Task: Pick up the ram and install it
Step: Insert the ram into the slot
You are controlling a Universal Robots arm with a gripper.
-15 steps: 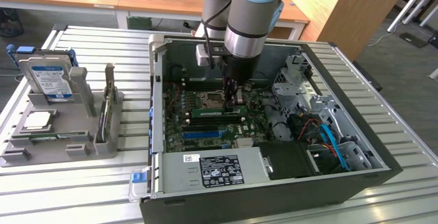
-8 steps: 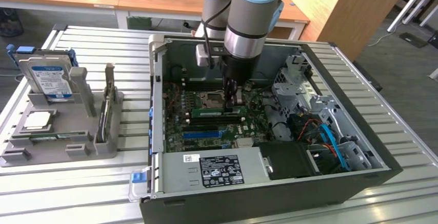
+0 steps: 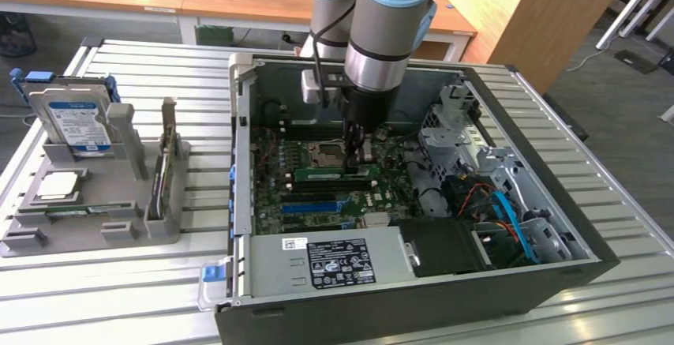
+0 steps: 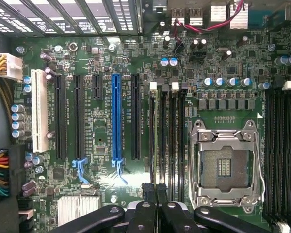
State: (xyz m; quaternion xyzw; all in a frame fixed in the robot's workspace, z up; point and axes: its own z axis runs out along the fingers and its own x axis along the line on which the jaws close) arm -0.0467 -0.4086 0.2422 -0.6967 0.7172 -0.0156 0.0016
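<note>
Gripper fingers sitting closest to the lens in the wrist view, pressed together, the ram's thin edge showing between them. They are hovering low over the motherboard, at the end of the black memory slots, between the blue slot and the open cpu socket. In the exterior view the arm is reaching straight down into the open computer case, gripper tips right at the board. The ram is lying along the memory slots as a green strip just in front of the cpu socket, its end between the tips; can't tell if fully seated. Power supply sitting at the case front. On the exterior view's left, grey holder standing on the slatted surface, carrying the hard drive upright and the processor chip lying flat
</note>
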